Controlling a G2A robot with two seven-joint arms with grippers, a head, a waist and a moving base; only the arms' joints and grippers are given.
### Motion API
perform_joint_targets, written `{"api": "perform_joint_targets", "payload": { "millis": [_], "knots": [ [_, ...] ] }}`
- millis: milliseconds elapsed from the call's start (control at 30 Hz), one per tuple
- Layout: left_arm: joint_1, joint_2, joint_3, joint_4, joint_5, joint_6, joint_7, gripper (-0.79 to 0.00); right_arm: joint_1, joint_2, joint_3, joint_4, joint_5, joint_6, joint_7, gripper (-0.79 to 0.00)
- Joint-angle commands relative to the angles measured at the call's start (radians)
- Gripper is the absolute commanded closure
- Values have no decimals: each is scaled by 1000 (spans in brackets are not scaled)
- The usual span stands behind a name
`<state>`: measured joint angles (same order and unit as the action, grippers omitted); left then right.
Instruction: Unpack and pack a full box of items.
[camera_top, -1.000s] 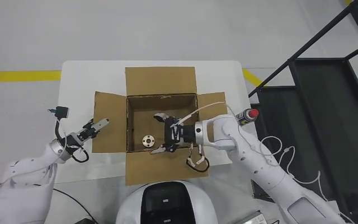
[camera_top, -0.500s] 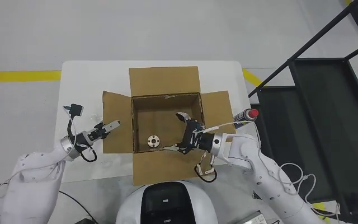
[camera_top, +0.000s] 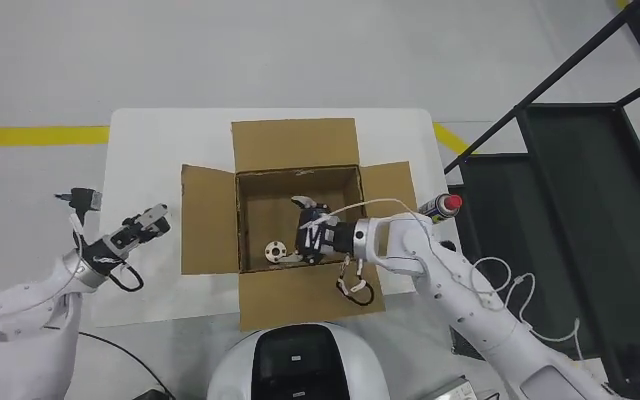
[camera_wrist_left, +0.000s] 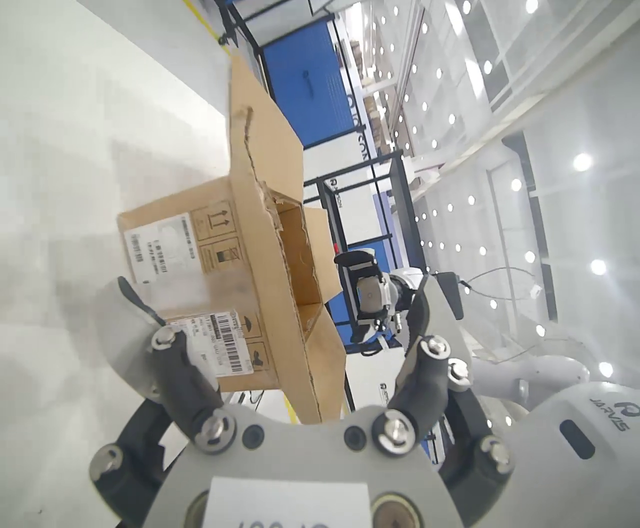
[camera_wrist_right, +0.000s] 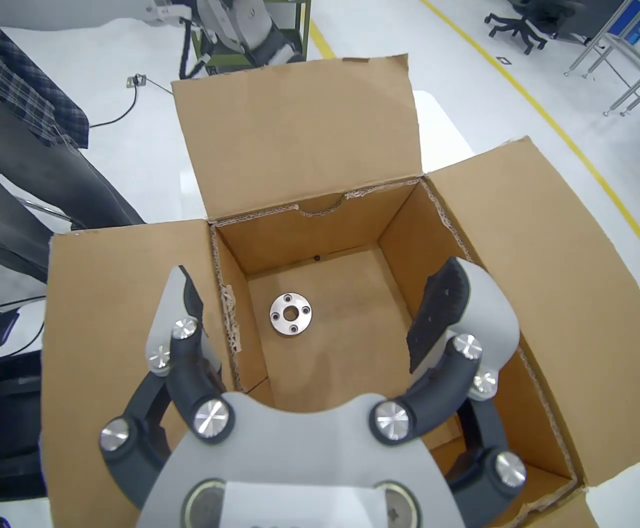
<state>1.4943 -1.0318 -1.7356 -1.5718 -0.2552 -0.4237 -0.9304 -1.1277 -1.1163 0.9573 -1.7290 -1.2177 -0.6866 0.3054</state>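
Cardboard box, flaps outspread; steel flange near left wall.

We list:
- One white table, rectangular, on a pale grey floor.
- One yellow floor line, showing at both sides of the table near its far edge.
- One black metal shelf rack, just beside the table's right side.
- One black office chair on castors, well apart.
- Blue wall panels.
- Rows of round ceiling lights.
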Motion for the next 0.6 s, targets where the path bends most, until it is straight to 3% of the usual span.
{"api": "perform_joint_targets", "payload": {
  "millis": [0, 200, 433, 567],
  "knots": [
    [22, 3, -39, -1, -21, 1, 10, -785, 55, -11, -31, 33, -2, 1, 25, -785],
    [78, 10, -126, -11, -93, 10, 27, -785, 194, -49, -130, 178, -4, 3, 94, -785],
    [78, 10, -126, -11, -93, 10, 27, -785, 327, -103, -270, 370, -35, -66, 150, -785],
    [78, 10, -126, -11, -93, 10, 27, -785, 381, -136, -321, 492, 1, -105, 124, -785]
  ]
}}
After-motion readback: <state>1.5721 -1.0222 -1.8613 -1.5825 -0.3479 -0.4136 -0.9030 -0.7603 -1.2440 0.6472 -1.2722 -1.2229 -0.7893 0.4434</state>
